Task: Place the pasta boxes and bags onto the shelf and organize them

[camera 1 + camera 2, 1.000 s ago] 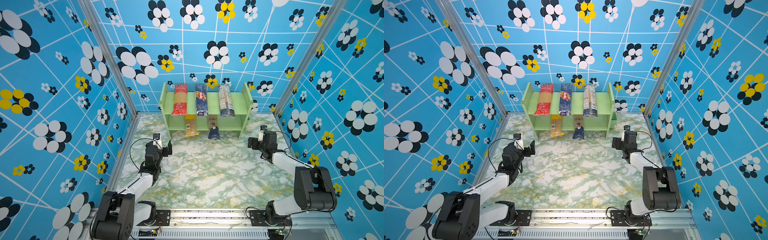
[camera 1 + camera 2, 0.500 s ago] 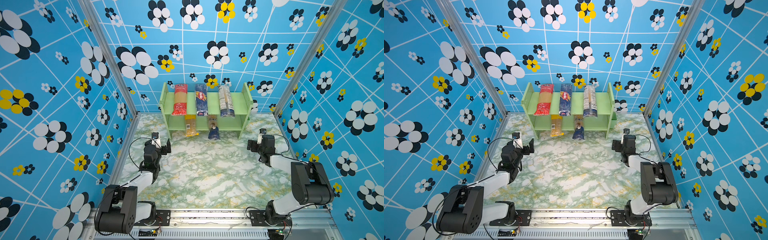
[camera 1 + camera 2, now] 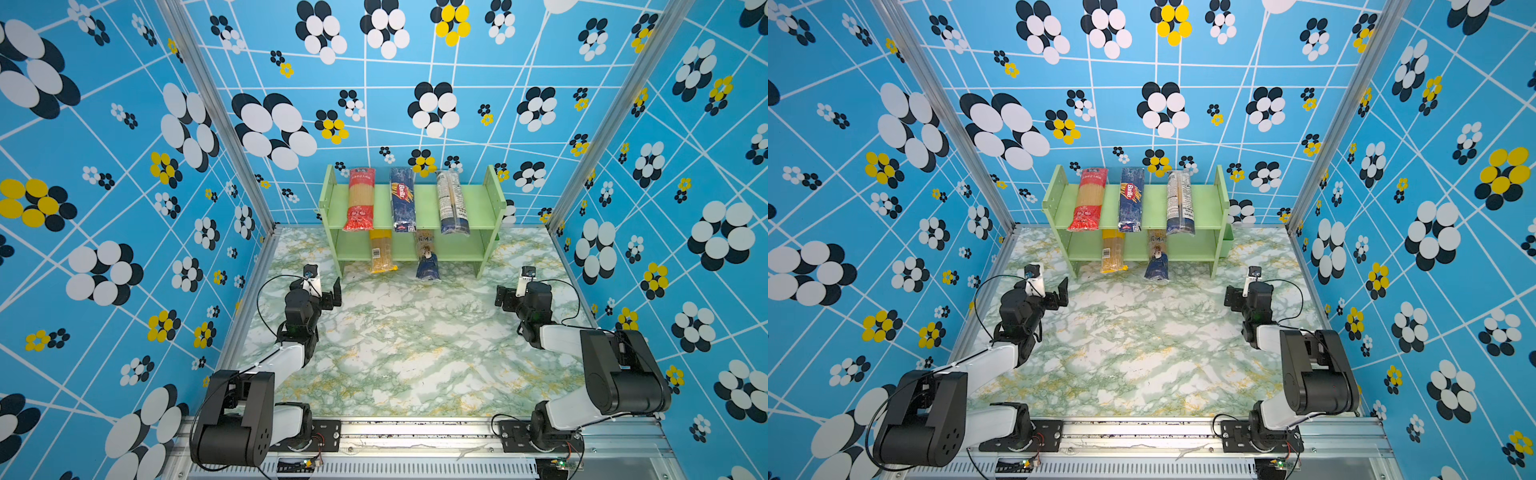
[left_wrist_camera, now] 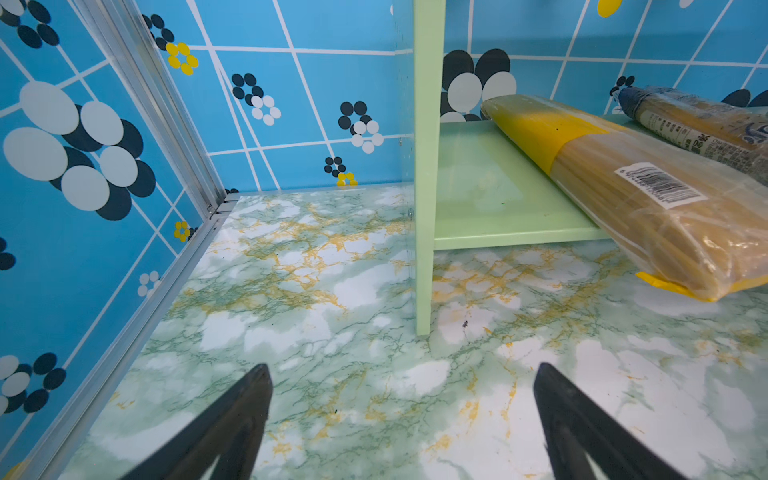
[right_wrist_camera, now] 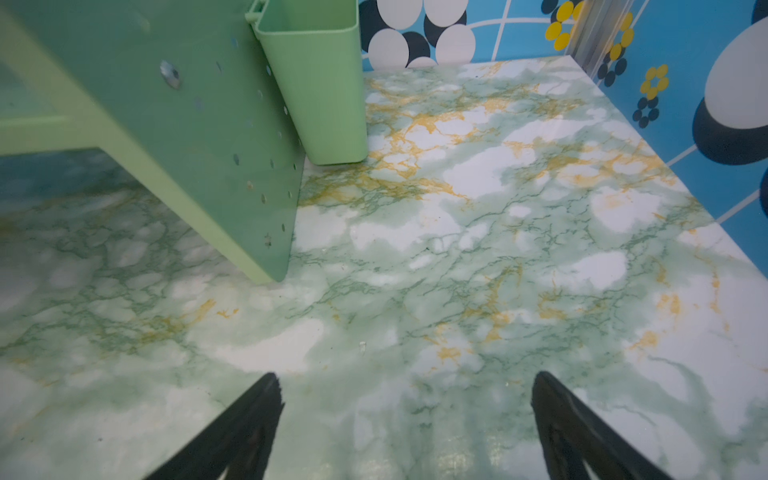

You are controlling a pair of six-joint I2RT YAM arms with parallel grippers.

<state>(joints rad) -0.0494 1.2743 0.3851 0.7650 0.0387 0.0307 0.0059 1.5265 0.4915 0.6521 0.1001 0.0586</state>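
Both arms are drawn back from the shelf (image 3: 480, 203), which stands at the far edge of the desk (image 3: 415, 353) against the patterned back wall. All five packs lie on it, long axes running front to back. On the upper tier, from the left arm's side, are the red bag (image 3: 359, 199), the dark blue Barilla pack (image 3: 402, 199) and the blue pack with white label (image 3: 452, 203), well spaced, their near ends overhanging the front edge. On the lower tier are the yellow-topped clear bag (image 3: 380, 253) and the clear bag with blue end (image 3: 427, 259), both projecting well beyond the front edge. The left wrist view shows the yellow-topped bag tilted down, its near end in the air above the desk. The left end effector (image 4: 402, 365) has its jaws wide apart and nothing between them, well above the desk near the shelf's left side panel. The right end effector (image 5: 406, 374) is likewise spread and unloaded, near the right side panel and the small green cup (image 5: 320, 83) hung on it.
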